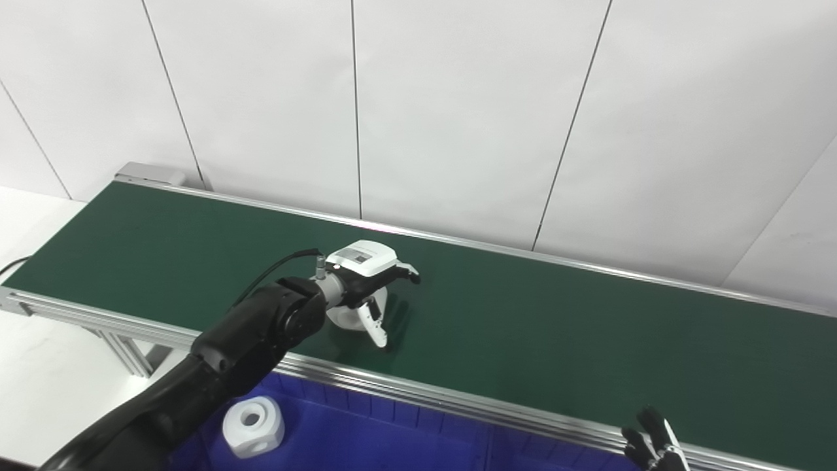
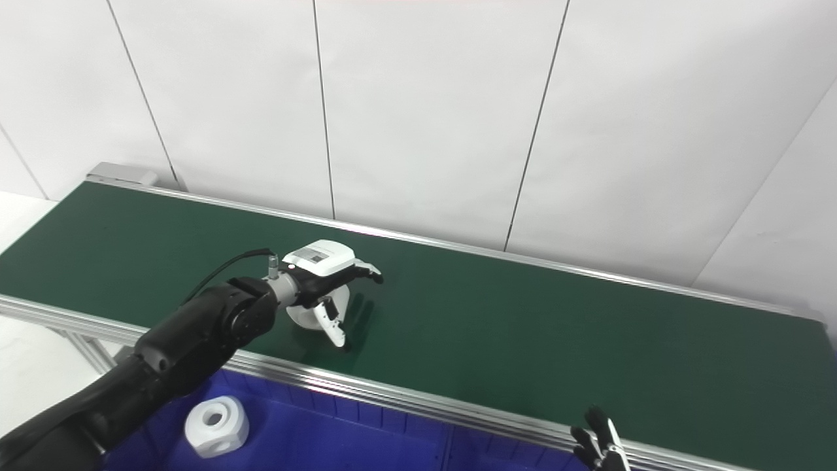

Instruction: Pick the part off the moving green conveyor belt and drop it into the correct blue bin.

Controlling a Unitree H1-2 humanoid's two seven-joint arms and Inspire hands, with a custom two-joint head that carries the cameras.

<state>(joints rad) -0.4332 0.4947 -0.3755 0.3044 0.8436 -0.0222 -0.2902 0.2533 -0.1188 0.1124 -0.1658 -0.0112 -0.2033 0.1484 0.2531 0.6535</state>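
Note:
My left hand (image 1: 367, 288) reaches over the green conveyor belt (image 1: 556, 327) near its front edge, white back plate facing up. Its fingers (image 1: 409, 273) point right and its thumb (image 1: 377, 330) points down, spread apart. A white rounded part (image 1: 341, 318) sits on the belt right under the palm, mostly hidden by the hand; I cannot see any finger closed around it. Only the dark fingertips of my right hand (image 1: 654, 441) show at the bottom right, splayed upward across the belt's front rail and holding nothing.
A blue bin (image 1: 392, 438) lies below the belt's front rail, holding one white part with a round hole (image 1: 254, 426). An aluminium rail (image 1: 458, 400) runs along the belt's front edge. A white panelled wall stands behind the belt.

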